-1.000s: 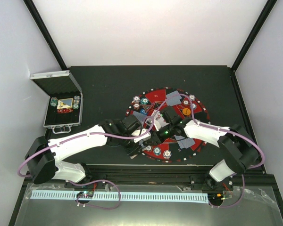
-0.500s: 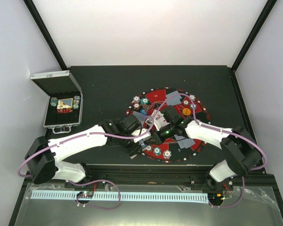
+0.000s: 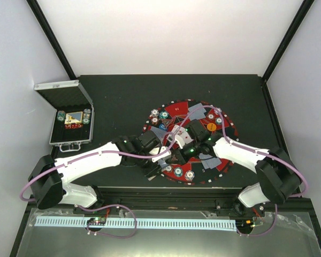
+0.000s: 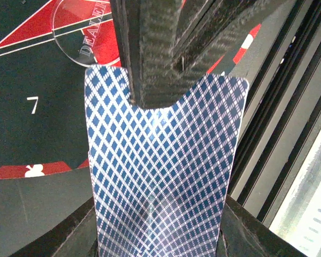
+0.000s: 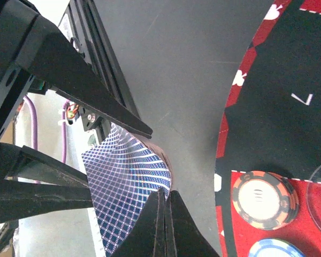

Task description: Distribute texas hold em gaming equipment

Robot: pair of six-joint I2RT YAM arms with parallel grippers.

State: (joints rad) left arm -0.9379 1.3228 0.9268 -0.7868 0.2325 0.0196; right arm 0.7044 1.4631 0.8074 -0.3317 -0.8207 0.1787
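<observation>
My left gripper (image 3: 168, 153) hovers over the near part of the round mat (image 3: 174, 110), shut on blue-checked playing cards (image 4: 160, 176) held between its jaws (image 4: 160, 227). My right gripper (image 3: 183, 145) meets it from the right, shut on the far edge of the top card (image 5: 128, 182), its fingertips (image 5: 165, 195) pressed together. The card bows upward. Chip stacks (image 3: 155, 113) (image 3: 189, 174), grey-backed cards (image 3: 197, 112) and an orange button (image 3: 211, 127) lie around the mat. An orange-and-black chip stack (image 5: 265, 199) lies near my right fingers.
The open silver case (image 3: 70, 126) with chips in black foam stands at the left. A clear dealer disc (image 4: 80, 32) lies on the mat beyond the cards. The table's metal front rail (image 4: 289, 160) runs just beside my left gripper.
My right gripper has shifted slightly right and toward the back, staying at the left gripper's cards. The left arm has hardly moved.
</observation>
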